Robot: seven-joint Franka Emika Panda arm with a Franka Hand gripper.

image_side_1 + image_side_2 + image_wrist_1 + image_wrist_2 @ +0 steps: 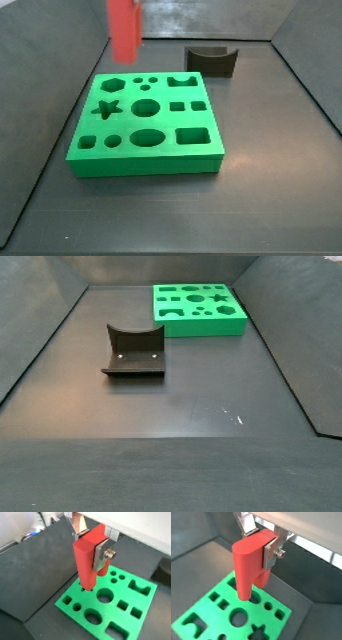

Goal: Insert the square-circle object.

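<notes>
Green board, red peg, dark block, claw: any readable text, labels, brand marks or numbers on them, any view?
None readable.
Green board: only cut-out shapes, no print.
Red peg, held in the claw above the board: plain.
Dark curved block: plain.
Claw's silver fingers: a screw, no marking.

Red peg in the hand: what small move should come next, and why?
Probably a short, slow descent. In both wrist views the hand grips the red peg upright, its lower end well above a cutout near the green board's edge. It has not entered yet.
</notes>
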